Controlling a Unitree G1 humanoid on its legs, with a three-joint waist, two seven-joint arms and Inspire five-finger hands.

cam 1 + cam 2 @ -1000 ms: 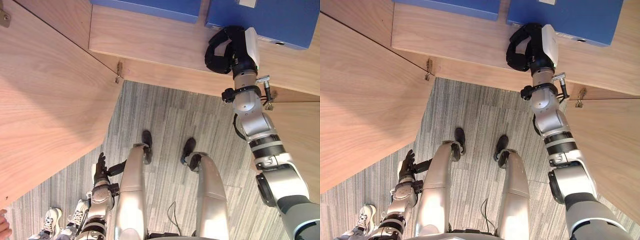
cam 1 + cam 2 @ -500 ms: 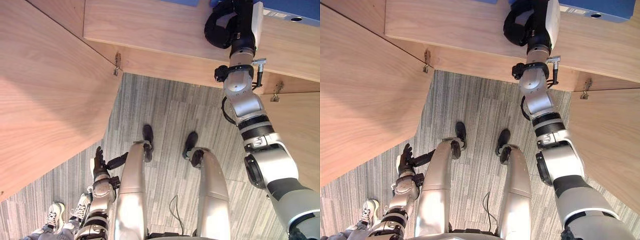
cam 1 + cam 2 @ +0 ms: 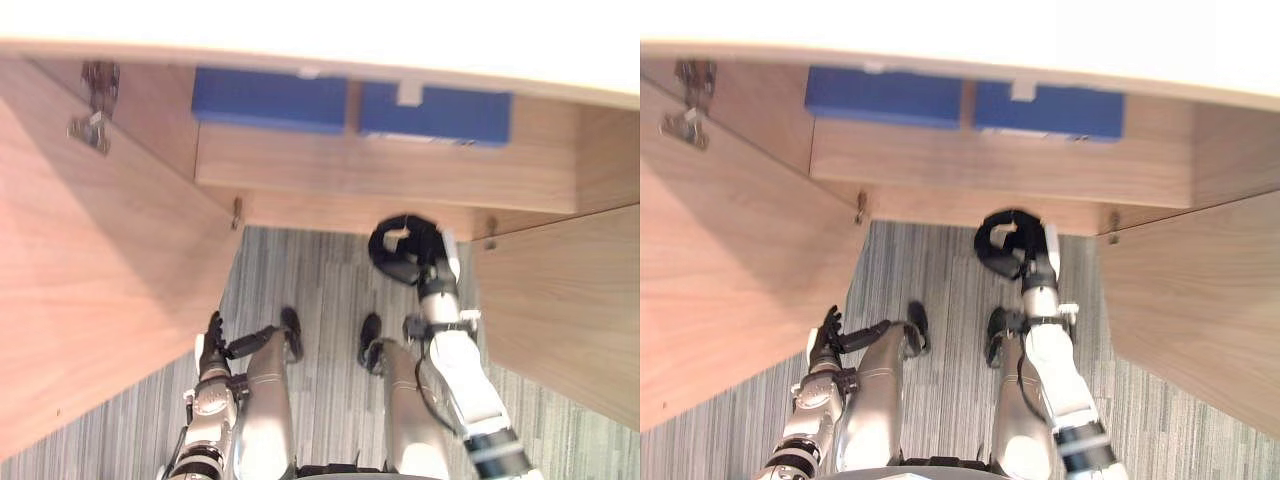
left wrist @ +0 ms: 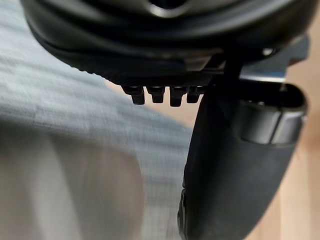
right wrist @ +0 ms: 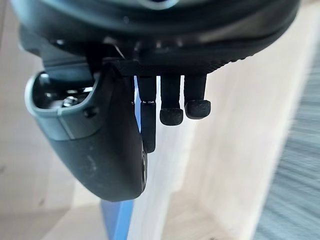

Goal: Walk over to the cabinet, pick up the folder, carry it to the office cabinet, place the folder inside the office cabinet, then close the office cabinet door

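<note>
Two blue folders lie side by side on the cabinet's wooden shelf (image 3: pixel 380 175): one on the left (image 3: pixel 270 100) and one on the right (image 3: pixel 435 112) with a white tag at its top edge. My right hand (image 3: pixel 405 250) hangs in front of the shelf's front edge, below the right folder and apart from it. Its fingers are curled into a ring and hold nothing. The right wrist view shows those curled fingers (image 5: pixel 171 107) with a strip of blue folder (image 5: pixel 117 220) beyond them. Down beside my left leg, my left hand (image 3: pixel 212 338) has straight fingers and is empty.
An open cabinet door (image 3: pixel 90 300) juts out on the left, carrying a metal hinge (image 3: pixel 92 130). Another open door (image 3: pixel 570 310) stands on the right. The cabinet's pale top edge (image 3: pixel 320 30) runs across above. Grey striped carpet (image 3: pixel 320 270) lies between the doors.
My right hand has drawn back from the right blue folder and now hangs higher, before the shelf edge. The camera has shifted, so both folders show across their full width. The left hand has also moved up.
</note>
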